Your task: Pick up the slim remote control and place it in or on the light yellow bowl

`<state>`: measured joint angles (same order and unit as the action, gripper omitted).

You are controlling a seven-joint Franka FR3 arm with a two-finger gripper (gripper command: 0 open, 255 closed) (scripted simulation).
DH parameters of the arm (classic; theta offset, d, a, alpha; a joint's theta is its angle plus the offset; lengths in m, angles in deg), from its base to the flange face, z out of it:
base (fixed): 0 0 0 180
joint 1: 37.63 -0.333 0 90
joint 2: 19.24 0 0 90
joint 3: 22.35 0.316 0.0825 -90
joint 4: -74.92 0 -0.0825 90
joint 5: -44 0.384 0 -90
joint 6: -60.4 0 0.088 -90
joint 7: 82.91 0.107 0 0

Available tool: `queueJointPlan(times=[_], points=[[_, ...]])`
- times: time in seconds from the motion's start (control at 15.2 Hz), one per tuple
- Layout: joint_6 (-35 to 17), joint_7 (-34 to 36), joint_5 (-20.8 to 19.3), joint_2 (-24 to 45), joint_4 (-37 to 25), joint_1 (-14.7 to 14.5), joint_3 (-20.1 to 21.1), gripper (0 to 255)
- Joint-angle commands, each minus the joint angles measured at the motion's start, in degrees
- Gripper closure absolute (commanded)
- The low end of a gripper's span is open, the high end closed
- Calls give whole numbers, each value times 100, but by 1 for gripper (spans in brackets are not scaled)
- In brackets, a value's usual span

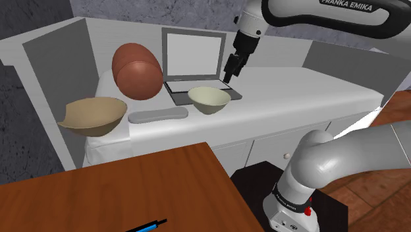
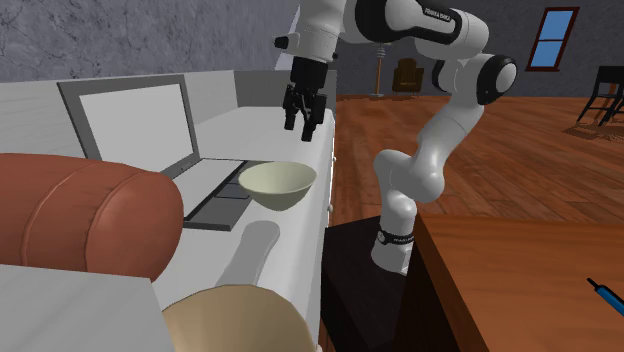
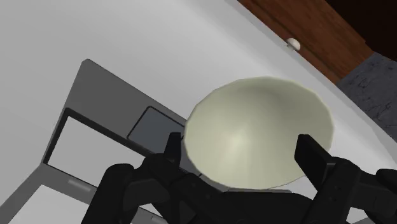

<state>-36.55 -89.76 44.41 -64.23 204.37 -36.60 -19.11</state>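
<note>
Gripper [image 1: 230, 78]: one; fingers spread, clasping nothing; hovering over the laptop's [image 1: 194, 62] edge
Remote [image 1: 158, 116]: one; lying flat near the counter's [image 1: 316, 89] front edge, between both bowls
Bowls: two; light yellow bowl [image 1: 209, 99], tan bowl [image 1: 92, 115]; sitting upright

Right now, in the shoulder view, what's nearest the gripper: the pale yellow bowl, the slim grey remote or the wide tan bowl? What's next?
1. Pale yellow bowl, close beneath the gripper.
2. Slim grey remote, further left.
3. Wide tan bowl, farthest left.

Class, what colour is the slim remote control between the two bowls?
The remote control is plain grey, clearest in the shoulder view.
</note>
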Motion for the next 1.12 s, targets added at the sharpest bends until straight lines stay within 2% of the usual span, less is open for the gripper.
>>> queueJointPlan(times=[0.0, 0.53, 1.06], points=[[0, 0, 0, 0, 0, 0, 0, 0], [-447, -1159, 31, 1718, -850, -592, 134, 0], [-567, -2216, -4, 3268, -1834, -1091, 449, 0]])
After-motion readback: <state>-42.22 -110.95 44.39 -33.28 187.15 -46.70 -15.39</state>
